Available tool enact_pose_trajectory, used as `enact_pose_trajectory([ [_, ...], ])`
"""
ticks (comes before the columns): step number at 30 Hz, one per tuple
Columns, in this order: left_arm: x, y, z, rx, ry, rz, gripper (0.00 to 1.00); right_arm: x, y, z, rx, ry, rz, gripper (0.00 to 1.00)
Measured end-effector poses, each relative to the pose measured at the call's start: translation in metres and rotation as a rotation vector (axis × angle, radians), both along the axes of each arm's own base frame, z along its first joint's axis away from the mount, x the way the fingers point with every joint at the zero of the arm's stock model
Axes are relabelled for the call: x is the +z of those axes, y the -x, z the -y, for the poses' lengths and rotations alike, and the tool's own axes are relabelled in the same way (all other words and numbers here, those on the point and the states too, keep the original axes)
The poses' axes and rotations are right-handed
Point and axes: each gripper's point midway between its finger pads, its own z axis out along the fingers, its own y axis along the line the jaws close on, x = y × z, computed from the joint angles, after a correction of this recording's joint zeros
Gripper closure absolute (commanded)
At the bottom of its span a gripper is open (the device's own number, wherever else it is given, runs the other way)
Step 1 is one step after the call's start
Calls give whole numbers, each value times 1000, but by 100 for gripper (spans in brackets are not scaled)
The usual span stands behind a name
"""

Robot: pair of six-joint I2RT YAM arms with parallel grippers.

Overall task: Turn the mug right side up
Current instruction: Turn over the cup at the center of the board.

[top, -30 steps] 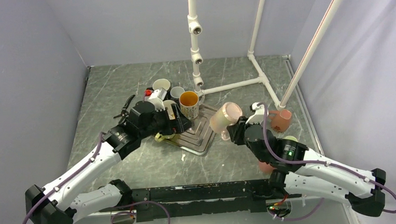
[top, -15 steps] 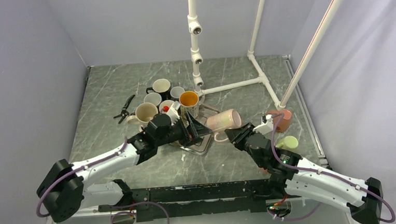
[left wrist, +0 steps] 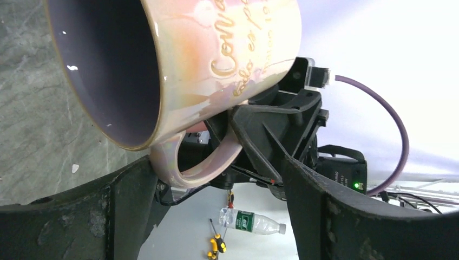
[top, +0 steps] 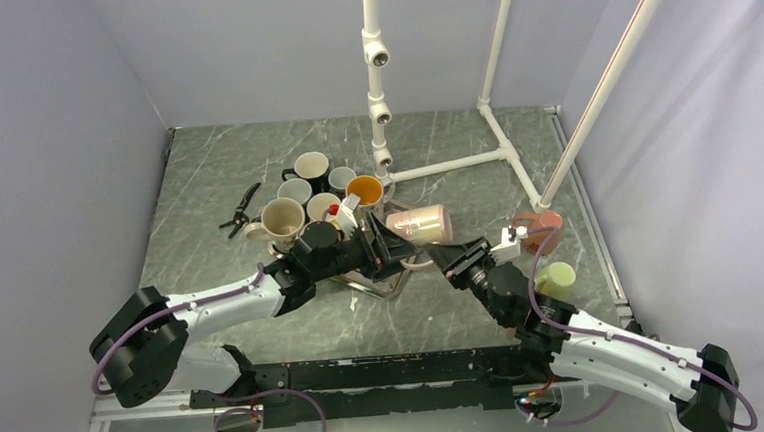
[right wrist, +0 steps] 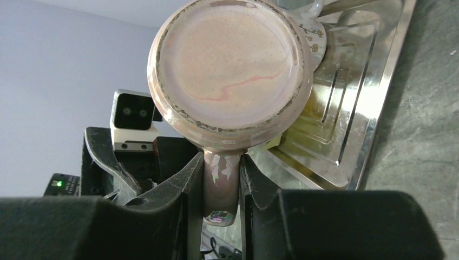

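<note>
The right end effector [right wrist: 222, 169] is clamped on the handle [right wrist: 219, 214] of the pink mug [right wrist: 230, 67], a finger on either side of the loop. The mug hangs on its side in the air, base toward the right wrist and mouth toward the left arm, above the metal tray [right wrist: 346, 124] on the surface [right wrist: 427, 108]. The left end effector [left wrist: 216, 184] is spread apart beneath it (contact cannot be told). Best to close the left end effector on the handle, then let go with the right.
</note>
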Motion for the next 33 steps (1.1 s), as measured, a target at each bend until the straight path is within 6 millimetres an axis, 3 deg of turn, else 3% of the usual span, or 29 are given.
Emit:
enact_pose_trajectory([
  [4,4,2,1,4,34,-5,26,2,-1,-2,4,-42,21,100],
  [17,31,-2,0,45,219,21,45,31,2,-20,79,-194,115,100],
  [22,40,-2,1,43,257,29,64,39,6,-17,89,-255,149,100],
  [28,39,-3,3,38,267,40,97,43,8,-15,93,-294,164,100],
  [32,40,-2,4,30,267,71,97,45,9,-14,95,-298,171,100],
  [33,40,-2,4,28,266,82,97,46,10,-13,98,-298,172,91],
])
